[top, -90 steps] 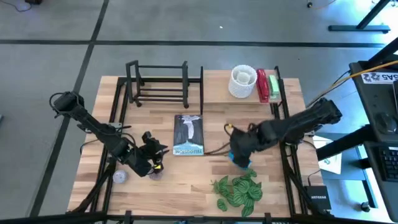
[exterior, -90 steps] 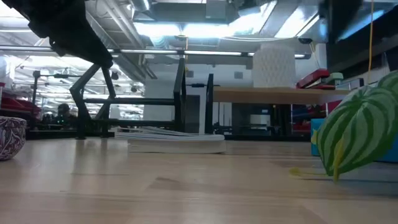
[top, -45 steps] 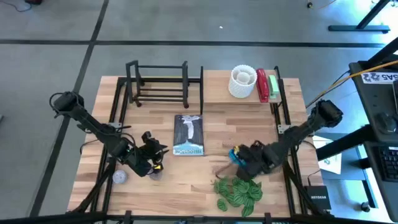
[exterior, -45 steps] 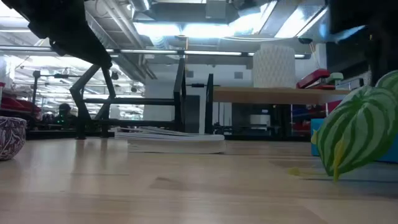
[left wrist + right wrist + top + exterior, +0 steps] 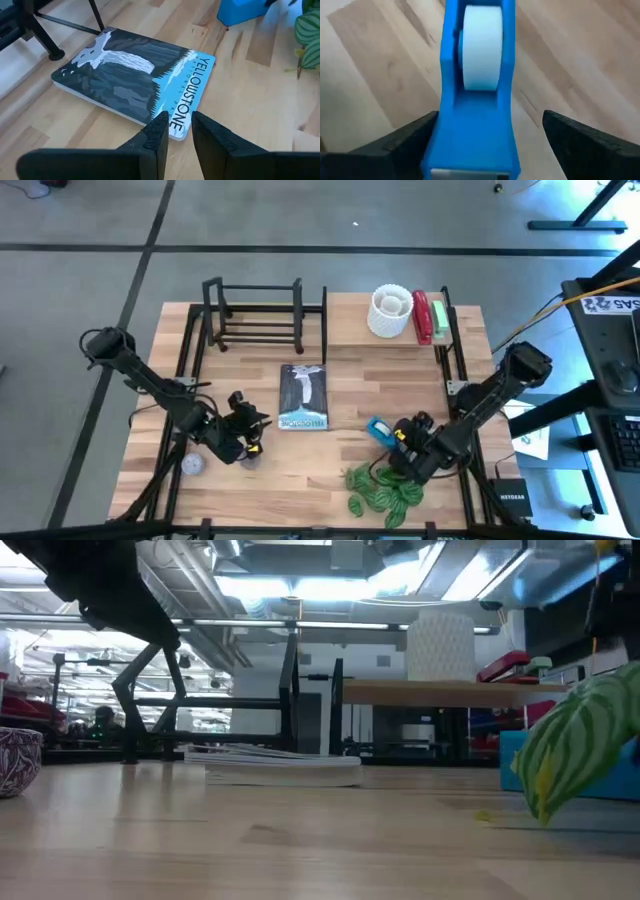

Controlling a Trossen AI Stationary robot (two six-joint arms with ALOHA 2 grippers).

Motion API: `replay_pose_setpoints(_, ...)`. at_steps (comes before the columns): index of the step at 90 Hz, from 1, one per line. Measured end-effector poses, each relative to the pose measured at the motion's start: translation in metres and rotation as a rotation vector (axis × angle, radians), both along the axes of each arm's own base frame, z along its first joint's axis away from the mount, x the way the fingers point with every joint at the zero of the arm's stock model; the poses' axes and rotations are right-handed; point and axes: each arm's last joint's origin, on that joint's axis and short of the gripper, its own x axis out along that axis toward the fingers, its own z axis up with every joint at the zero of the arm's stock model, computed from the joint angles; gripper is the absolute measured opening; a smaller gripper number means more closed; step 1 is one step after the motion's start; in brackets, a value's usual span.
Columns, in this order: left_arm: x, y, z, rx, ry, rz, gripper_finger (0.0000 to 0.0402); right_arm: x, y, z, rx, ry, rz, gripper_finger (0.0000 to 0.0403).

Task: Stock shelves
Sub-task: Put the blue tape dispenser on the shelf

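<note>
Blue tape dispenser (image 5: 475, 100) between wide right gripper (image 5: 490, 137) fingers, leafy plant (image 5: 385, 488) beside, left gripper (image 5: 175, 132) narrow

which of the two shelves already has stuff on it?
The wider light-wood shelf board: it carries a white ribbed cup and red and green items. The small black open-frame rack beside it holds nothing.
</note>
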Motion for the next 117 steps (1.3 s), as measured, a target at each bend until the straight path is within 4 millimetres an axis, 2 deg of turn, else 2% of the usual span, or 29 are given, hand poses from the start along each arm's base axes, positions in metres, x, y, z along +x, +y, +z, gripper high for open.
replay_pose_setpoints(10,0.0,0.0,0.0,-0.001,0.0,0.0,0.0067,-0.002,-0.005,-0.008,0.006,-0.003,-0.002,0.0333)
replay_pose_setpoints(18,0.0,0.0,0.0,-0.001,-0.001,0.001,0.0067,-0.002,-0.006,-0.011,0.013,-0.012,0.003,0.0313)
replay_pose_setpoints(25,0.0,0.0,0.0,-0.001,0.0,0.0,0.0067,0.0,-0.005,-0.011,0.029,-0.027,0.004,0.028)
replay_pose_setpoints(39,0.0,0.0,0.0,-0.001,0.0,0.0,0.0067,0.007,-0.008,-0.01,0.061,-0.039,-0.02,0.0187)
replay_pose_setpoints(51,0.0,0.0,0.0,-0.001,0.0,0.0,0.0067,0.017,-0.01,-0.006,0.084,-0.056,-0.039,0.0186)
replay_pose_setpoints(61,0.0,0.0,0.0,-0.001,-0.001,0.0,0.0067,0.032,-0.01,0.007,0.11,-0.1,-0.07,0.0186)
replay_pose_setpoints(71,0.0,0.0,0.0,-0.001,0.0,0.0,0.0067,0.055,-0.011,0.031,0.1,-0.174,-0.098,0.0186)
replay_pose_setpoints(87,0.0,0.0,0.0,-0.001,0.0,0.0,0.0067,0.094,-0.03,0.091,0.004,-0.271,-0.21,0.0186)
replay_pose_setpoints(103,0.0,0.0,0.0,0.004,0.002,-0.003,0.0067,0.122,-0.075,0.153,-0.074,-0.361,-0.404,0.0186)
replay_pose_setpoints(117,0.0,0.0,0.0,0.005,0.002,-0.003,0.0067,0.138,-0.126,0.188,-0.107,-0.412,-0.497,0.0186)
